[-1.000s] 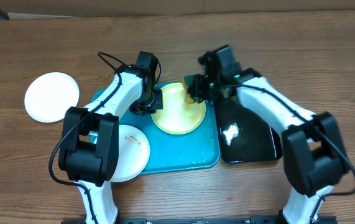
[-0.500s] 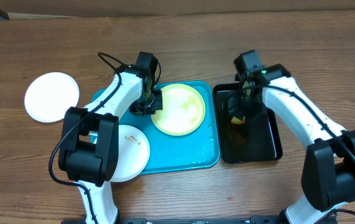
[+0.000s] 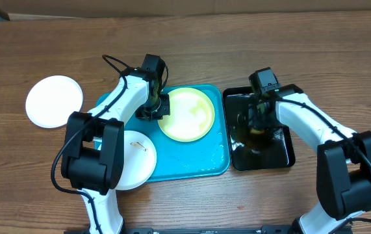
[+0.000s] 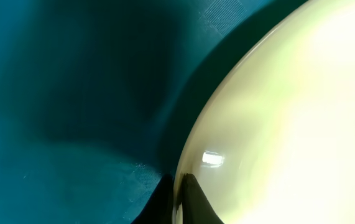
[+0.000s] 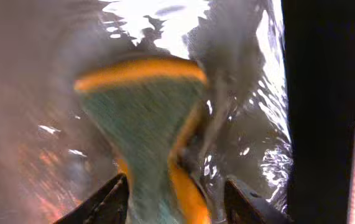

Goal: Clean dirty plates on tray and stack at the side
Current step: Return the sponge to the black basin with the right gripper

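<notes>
The yellow-green plate (image 3: 186, 114) lies flat in the upper middle of the turquoise tray (image 3: 198, 159). The left pincer (image 3: 157, 109) is clamped on its left rim, and the left wrist view shows the two fingertips pinched together over the edge. No smudge shows on the plate's face from above, so it may well be wiped already, though glare hides detail. The right pincer (image 3: 258, 120) is well away from it, down in the black tray (image 3: 284, 155) just to the right, where water glints. In the right wrist view its jaws stand apart with a green-and-orange sponge (image 5: 143, 124) between them, blurred and apparently loose rather than gripped, so this reads as dropping or rinsing the sponge. A bare white plate (image 3: 54, 101) sits alone on the desk (image 3: 302, 58), well to the left of the turquoise tray. It looks clean and is most likely the start of the stack. A marked white plate (image 3: 136, 166) overhangs the tray's lower-left corner, partly under the left arm, with small dark marks near its middle. By this reckoning the task is about a third to a half done. One plate is set aside, the yellow-green one is held and probably ready to move to the stack, and the marked one is not yet cleaned or stacked.
</notes>
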{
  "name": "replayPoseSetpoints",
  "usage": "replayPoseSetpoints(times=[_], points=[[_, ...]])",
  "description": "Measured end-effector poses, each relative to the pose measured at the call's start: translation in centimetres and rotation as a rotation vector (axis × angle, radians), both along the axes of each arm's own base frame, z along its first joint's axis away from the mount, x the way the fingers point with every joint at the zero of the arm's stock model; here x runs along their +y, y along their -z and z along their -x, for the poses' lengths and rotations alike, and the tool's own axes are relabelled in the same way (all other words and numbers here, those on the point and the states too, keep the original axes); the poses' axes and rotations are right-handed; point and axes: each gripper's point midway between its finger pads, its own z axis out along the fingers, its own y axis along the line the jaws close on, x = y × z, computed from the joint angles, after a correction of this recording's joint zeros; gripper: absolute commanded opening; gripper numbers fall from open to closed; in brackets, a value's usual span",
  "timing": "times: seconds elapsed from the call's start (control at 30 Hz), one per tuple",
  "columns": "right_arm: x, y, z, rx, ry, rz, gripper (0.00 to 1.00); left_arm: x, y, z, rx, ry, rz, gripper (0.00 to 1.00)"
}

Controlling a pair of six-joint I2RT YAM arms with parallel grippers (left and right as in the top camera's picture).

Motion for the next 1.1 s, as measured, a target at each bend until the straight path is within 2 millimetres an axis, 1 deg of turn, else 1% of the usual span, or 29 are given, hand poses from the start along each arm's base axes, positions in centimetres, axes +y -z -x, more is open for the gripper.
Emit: replayPoseSetpoints(times=[0.07, 0.13, 0.27, 0.3, 0.33, 0.37, 0.43, 0.5, 0.57, 0.6, 0.7, 0.8, 0.87, 0.93, 1.1], points=[[-0.1, -0.5, 0.4, 0.029, 0.003, 0.001, 0.62, 0.0, 0.0, 0.0, 0.001, 0.000, 0.001, 0.04], [0.2, -1.4, 0.1, 0.026, 0.003, -0.015, 0.66, 0.0, 0.0, 0.0, 0.001, 0.000, 0.001, 0.04], [1.0, -4.5, -1.0, -0.030, -0.003, -0.063, 0.69, 0.0, 0.0, 0.0, 0.001, 0.000, 0.001, 0.04], [1.2, -5.5, -1.3, -0.056, -0.003, -0.078, 0.70, 0.0, 0.0, 0.0, 0.001, 0.000, 0.001, 0.04], [1.3, -6.2, -1.5, -0.074, -0.002, -0.088, 0.74, 0.0, 0.0, 0.0, 0.001, 0.000, 0.001, 0.04], [1.4, -7.0, -1.7, -0.094, -0.001, -0.097, 0.75, 0.0, 0.0, 0.0, 0.003, 0.000, 0.001, 0.04], [1.4, -8.3, -1.7, -0.124, 0.012, -0.117, 0.77, 0.0, -0.1, 0.2, 0.011, 0.000, -0.002, 0.04], [0.9, -8.9, -1.6, -0.134, 0.037, -0.127, 0.78, 0.2, -0.3, 0.7, 0.035, 0.000, -0.008, 0.04], [0.2, -9.3, -1.4, -0.135, 0.061, -0.129, 0.78, 0.3, -0.5, 1.1, 0.053, 0.000, -0.013, 0.04], [-0.4, -9.3, -1.3, -0.129, 0.082, -0.130, 0.79, 0.3, -0.8, 1.1, 0.056, 0.000, -0.014, 0.04], [-1.9, -9.2, -0.9, -0.107, 0.133, -0.126, 0.80, 0.2, -1.5, 0.5, 0.042, 0.012, -0.015, 0.04], [-3.0, -9.2, -0.9, -0.107, 0.182, -0.127, 0.82, 0.3, -2.5, 0.0, 0.009, 0.021, -0.019, 0.04], [-3.7, -9.1, -1.0, -0.106, 0.213, -0.132, 0.82, 0.5, -3.6, -0.4, -0.024, 0.020, -0.028, 0.04], [-4.2, -9.1, -1.0, -0.104, 0.234, -0.145, 0.82, 0.6, -5.0, -0.9, -0.070, 0.018, -0.035, 0.04], [-5.0, -9.1, -1.0, -0.094, 0.282, -0.212, 0.84, 0.8, -9.3, -2.2, -0.195, 0.014, -0.033, 0.04]])
